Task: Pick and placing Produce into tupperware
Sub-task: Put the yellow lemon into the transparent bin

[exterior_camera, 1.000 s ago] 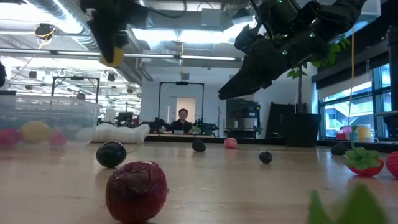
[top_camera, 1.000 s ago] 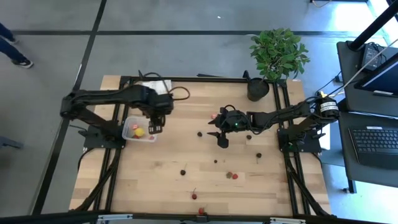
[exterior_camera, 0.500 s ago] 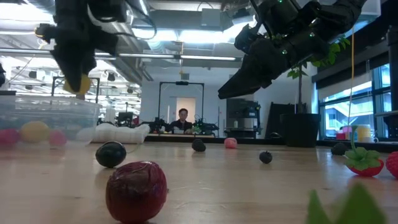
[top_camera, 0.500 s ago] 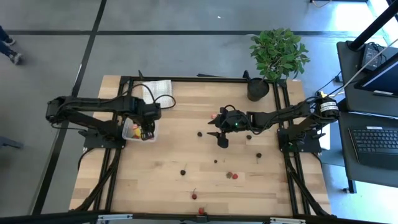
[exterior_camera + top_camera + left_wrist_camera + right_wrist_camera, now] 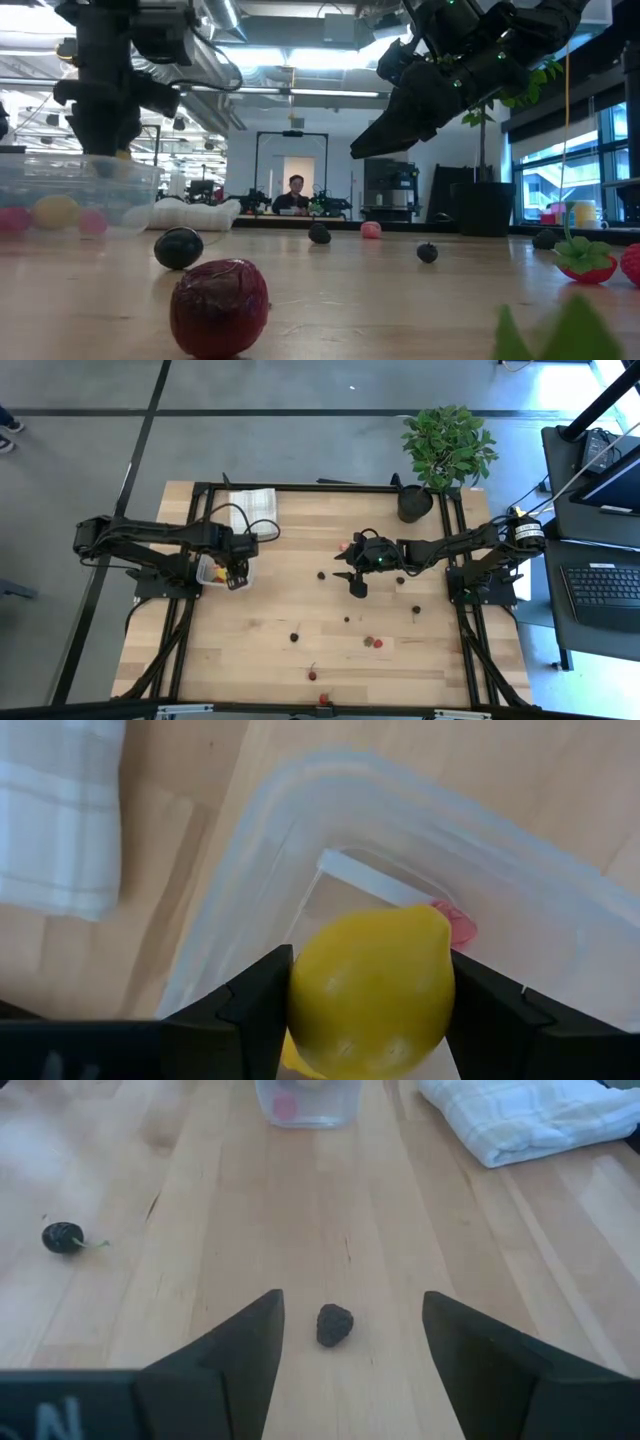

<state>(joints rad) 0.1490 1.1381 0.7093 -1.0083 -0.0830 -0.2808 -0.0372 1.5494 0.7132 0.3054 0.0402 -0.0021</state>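
The left arm reaches in from the table's left edge, its dark two-finger left gripper [image 5: 232, 565] lowered over the plastic tub at the left of the table and pointing steeply down. Its two black fingers [image 5: 250, 1005] are closed against the sides of a yellow lemon-shaped piece [image 5: 372, 992], pinning it between them. The right arm stretches from the right edge toward the middle of the table, bent downward at the wrist. Its right gripper [image 5: 356, 586] hangs above the wood, fingers [image 5: 235, 1350] spread wide with nothing between them.

Grey concrete floor [image 5: 300, 430] crossed by dark lines; ceiling strip lights [image 5: 300, 55]; bright window [image 5: 545, 170] at right; desk with laptop [image 5: 605, 585].
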